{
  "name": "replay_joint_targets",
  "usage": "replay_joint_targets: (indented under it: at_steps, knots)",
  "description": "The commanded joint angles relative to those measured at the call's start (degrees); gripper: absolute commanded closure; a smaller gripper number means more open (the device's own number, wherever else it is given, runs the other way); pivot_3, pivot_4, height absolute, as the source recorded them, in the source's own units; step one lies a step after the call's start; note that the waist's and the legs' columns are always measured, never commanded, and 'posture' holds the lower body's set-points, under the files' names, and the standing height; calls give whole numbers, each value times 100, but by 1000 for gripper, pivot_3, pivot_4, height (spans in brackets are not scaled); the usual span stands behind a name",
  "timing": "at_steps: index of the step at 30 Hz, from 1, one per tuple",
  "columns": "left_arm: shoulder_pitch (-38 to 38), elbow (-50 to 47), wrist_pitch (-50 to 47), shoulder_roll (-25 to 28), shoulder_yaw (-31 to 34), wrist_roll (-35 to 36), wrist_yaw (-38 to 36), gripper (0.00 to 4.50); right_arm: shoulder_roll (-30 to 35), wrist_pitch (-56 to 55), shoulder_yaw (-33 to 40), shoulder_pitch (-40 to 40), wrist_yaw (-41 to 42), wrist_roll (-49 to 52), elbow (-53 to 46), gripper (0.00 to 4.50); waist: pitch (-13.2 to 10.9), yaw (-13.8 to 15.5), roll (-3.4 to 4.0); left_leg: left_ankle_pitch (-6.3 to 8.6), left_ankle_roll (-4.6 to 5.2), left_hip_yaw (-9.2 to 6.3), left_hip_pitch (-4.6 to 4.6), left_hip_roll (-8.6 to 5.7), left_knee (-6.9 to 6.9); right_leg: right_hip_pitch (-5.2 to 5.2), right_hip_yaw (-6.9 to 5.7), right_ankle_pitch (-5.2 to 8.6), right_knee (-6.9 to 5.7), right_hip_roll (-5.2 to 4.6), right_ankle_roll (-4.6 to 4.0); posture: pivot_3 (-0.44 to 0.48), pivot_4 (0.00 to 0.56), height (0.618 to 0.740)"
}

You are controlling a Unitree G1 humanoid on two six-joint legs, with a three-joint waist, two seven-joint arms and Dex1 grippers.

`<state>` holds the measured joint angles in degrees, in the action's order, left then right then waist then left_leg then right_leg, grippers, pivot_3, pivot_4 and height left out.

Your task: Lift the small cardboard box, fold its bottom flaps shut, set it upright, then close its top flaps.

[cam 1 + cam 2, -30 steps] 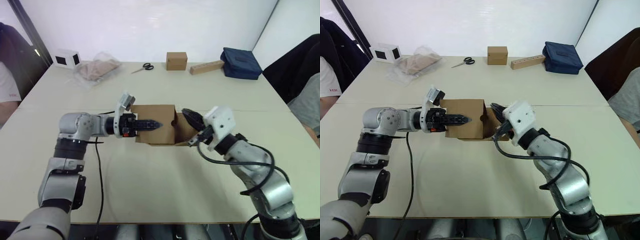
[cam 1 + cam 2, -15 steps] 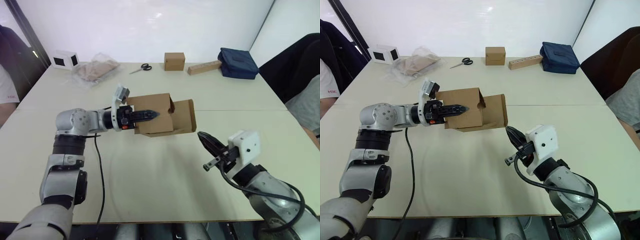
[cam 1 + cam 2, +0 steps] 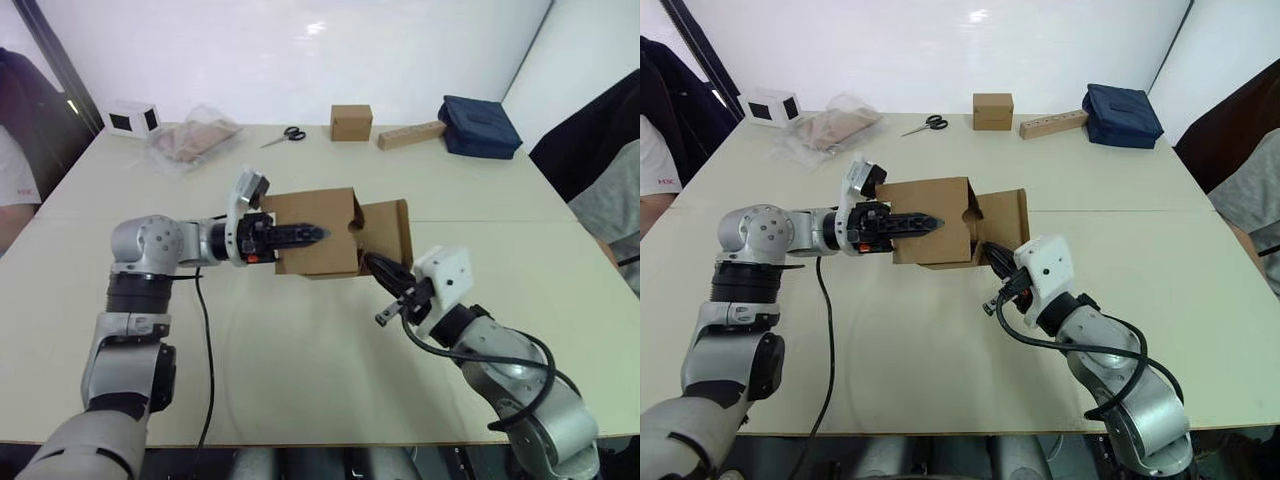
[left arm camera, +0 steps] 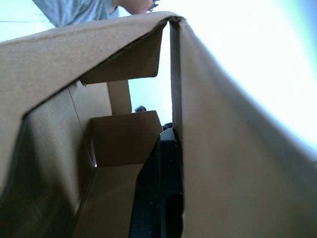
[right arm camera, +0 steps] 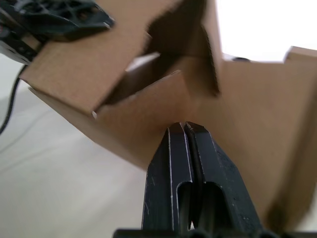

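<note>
You have small cardboard box (image 3: pixel 312 232) lifted — left gripper (image 3: pixel 300 234) clamping wall; right gripper (image 3: pixel 382 270) pinched empty at bottom flaps (image 3: pixel 385 232) — unfolded.

Both arms are built of rounded silver-grey metal segments joined by black bands. A black cable runs loose along each arm, looping beside the forearm. The left gripper (image 3: pixel 318 234) has two slim black fingers (image 4: pixel 157 198) on a black wrist section with a small red-orange marking and a white, angular camera housing. The right gripper (image 3: pixel 372 262) has matching black fingers (image 5: pixel 190 173), ribbed and slotted, below a blocky white housing.
</note>
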<state>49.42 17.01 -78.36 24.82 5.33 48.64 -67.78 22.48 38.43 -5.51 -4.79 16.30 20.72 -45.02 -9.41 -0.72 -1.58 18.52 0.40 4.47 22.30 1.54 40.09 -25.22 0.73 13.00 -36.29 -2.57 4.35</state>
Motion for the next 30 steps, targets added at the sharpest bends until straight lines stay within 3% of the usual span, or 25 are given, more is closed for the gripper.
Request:
replay_joint_targets:
  at_steps: [1,12,14,17,20,25,30]
  knots:
    - [61,-160,-15,-72,91,202,100,4434,14,-112,-68,-206,131,-19,-4,4500,0,-3,0,0,0,1,0,-1,0,0,1,0,0,-1,0,0,150,740]
    - [126,-92,66,-79,223,264,298,4434,115,81,434,-64,157,148,-338,4500,0,0,0,0,0,2,0,-1,0,0,1,-1,0,-1,2,0,150,740]
    - [105,-138,38,-38,244,289,303,4434,-26,285,965,-8,33,583,-558,4500,0,0,0,0,0,1,0,-1,0,0,1,-1,0,-1,2,0,150,740]
    - [85,-205,32,49,256,329,294,4434,-258,444,2545,-42,-452,2421,-663,4500,0,5,0,0,0,0,1,1,0,-1,0,-4,0,-1,8,0,150,740]
    - [102,-194,20,46,268,388,336,4434,-97,499,3255,111,-513,2828,-267,4500,0,14,0,0,0,0,0,1,0,4,-1,-9,2,-7,14,0,150,740]
    - [113,-206,48,5,242,409,336,4434,-77,255,3480,242,-501,2887,539,4500,0,-11,0,0,0,2,-1,0,-1,6,0,-1,5,-5,1,0,150,740]
    - [152,-241,20,-55,257,469,352,4434,-33,-55,2675,155,-189,2192,1302,4500,-1,-27,2,0,0,1,-3,3,-4,4,2,-4,4,2,5,0,150,740]
